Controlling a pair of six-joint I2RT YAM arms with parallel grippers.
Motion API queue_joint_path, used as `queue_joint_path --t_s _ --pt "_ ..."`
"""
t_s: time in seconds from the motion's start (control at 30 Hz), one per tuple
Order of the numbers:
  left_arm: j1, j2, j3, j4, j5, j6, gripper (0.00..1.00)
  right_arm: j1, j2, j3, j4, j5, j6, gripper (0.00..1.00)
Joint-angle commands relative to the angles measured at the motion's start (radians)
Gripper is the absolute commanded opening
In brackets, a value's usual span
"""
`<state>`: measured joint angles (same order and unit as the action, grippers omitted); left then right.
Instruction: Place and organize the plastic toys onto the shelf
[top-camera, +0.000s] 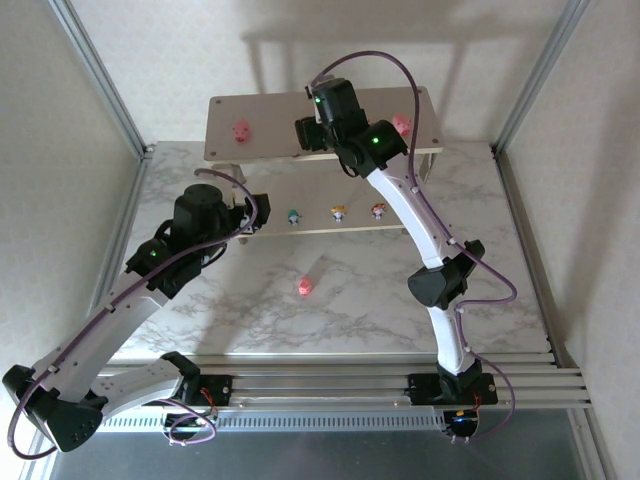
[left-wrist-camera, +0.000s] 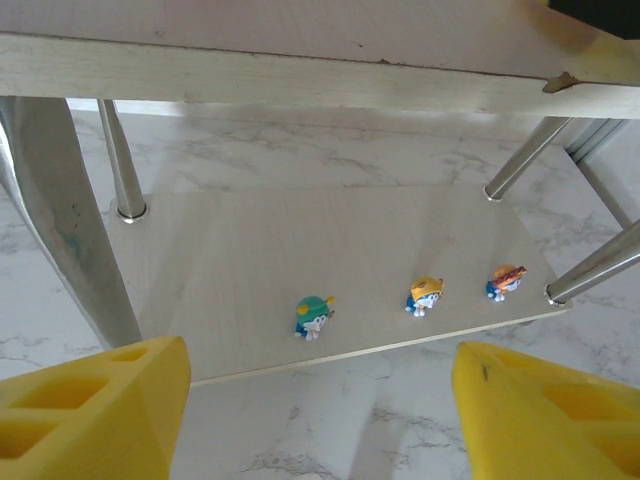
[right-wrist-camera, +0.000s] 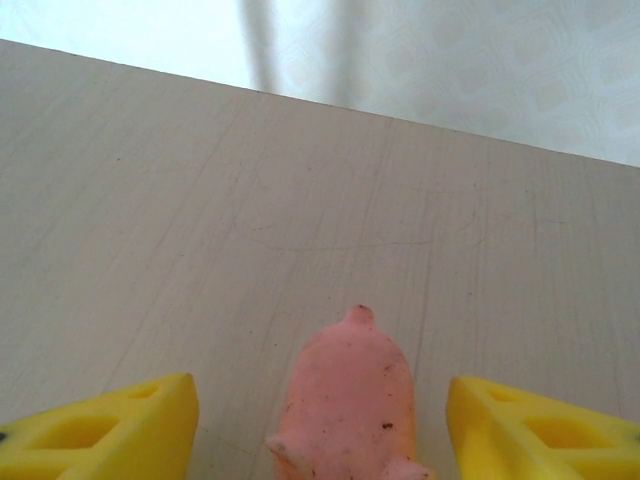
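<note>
Pink pig (right-wrist-camera: 350, 400) half cropped between spread right pincer (right-wrist-camera: 320, 400).

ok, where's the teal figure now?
The teal figure stands on the shelf's lower board, leftmost of three in the top view, yellow figure just right of it.

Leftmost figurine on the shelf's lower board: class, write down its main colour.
Teal-green. The leftmost figurine shows best in the left wrist view.

Four pink pigs (top-camera: 241, 130) (top-camera: 402, 124) (top-camera: 305, 286) (right-wrist-camera: 350, 400), three small coloured figurines (top-camera: 294, 216) (top-camera: 338, 212) (top-camera: 378, 210), one two-tier shelf (top-camera: 270, 142).
</note>
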<state>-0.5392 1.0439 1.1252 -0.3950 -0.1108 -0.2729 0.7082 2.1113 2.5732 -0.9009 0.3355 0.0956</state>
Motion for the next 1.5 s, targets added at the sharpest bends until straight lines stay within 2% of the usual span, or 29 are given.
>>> queue_joint_path --t_s 0.0,0.2,0.43,0.63,0.77,0.87,0.93,1.0,1.1,1.27,1.47 --pt "0.01 -0.025 0.016 -0.014 0.014 0.009 0.7 -0.006 -0.026 0.011 0.04 -0.024 -0.003 0.71" --pt "0.01 -0.028 -0.007 -0.016 0.027 0.005 0.7 -0.006 -0.076 -0.041 0.135 -0.059 -0.013 0.84" --pt "0.008 -0.049 -0.085 -0.016 0.085 -0.021 0.68 -0.003 -0.17 -0.105 0.311 -0.089 -0.038 0.87" --pt "-0.026 -0.111 -0.233 -0.014 0.099 -0.09 0.66 -0.002 -0.336 -0.166 0.312 -0.034 -0.099 0.87" --pt "-0.106 -0.146 -0.357 0.018 0.059 -0.158 0.65 0.006 -0.549 -0.422 0.27 0.03 -0.107 0.85" --pt "-0.168 -0.133 -0.439 0.06 0.037 -0.219 0.65 0.019 -0.746 -0.716 0.265 0.075 -0.077 0.82" --pt "-0.209 -0.1 -0.478 0.094 0.022 -0.255 0.64 0.032 -0.887 -0.913 0.25 0.082 -0.02 0.8" --pt "-0.241 -0.065 -0.502 0.122 0.005 -0.287 0.64 0.034 -0.996 -1.054 0.201 0.075 0.058 0.8" --pt "-0.279 -0.001 -0.525 0.168 -0.006 -0.324 0.64 0.09 -1.124 -1.241 0.128 0.072 0.174 0.79" --pt "-0.326 0.116 -0.547 0.245 -0.011 -0.376 0.64 0.107 -1.241 -1.474 0.071 0.049 0.318 0.8" --pt "-0.352 0.239 -0.536 0.332 -0.024 -0.402 0.65 0.107 -1.242 -1.628 0.076 -0.025 0.387 0.81"
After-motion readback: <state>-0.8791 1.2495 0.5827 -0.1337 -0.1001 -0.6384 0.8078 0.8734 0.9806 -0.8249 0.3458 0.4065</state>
